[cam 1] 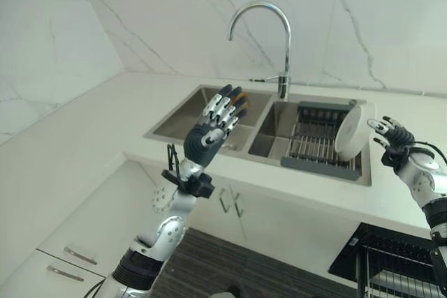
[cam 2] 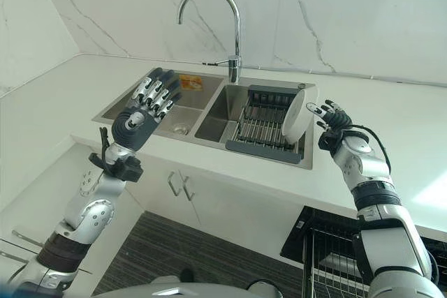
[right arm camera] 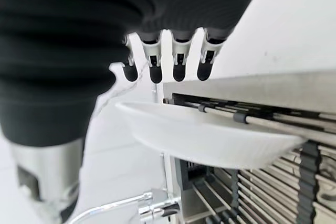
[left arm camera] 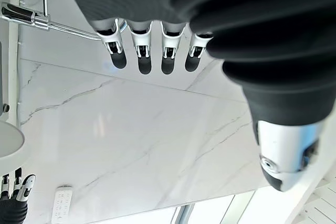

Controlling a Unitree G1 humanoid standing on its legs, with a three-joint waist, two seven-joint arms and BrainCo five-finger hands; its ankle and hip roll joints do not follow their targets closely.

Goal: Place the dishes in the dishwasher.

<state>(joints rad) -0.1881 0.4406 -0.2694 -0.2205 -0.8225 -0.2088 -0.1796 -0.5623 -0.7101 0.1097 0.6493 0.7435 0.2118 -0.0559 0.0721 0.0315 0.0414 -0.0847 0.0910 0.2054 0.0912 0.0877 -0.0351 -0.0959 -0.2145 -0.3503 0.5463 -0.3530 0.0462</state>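
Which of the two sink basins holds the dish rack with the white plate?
The right-hand steel basin, below the tap: it holds the dark dish rack with the round white plate. The left basin has neither.

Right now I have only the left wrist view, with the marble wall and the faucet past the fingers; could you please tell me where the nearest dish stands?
Observer: A white plate stands on edge in the dish rack, which sits in the sink's right basin.
Operator: Thank you. Is the right hand holding it?
Observer: No. The right hand is beside the plate's rim with its fingers straight, not closed round it.
Operator: And where might the plate go from there?
Observer: A wire rack sits in a dark opening below the counter, at the robot's right. That is probably the dishwasher.
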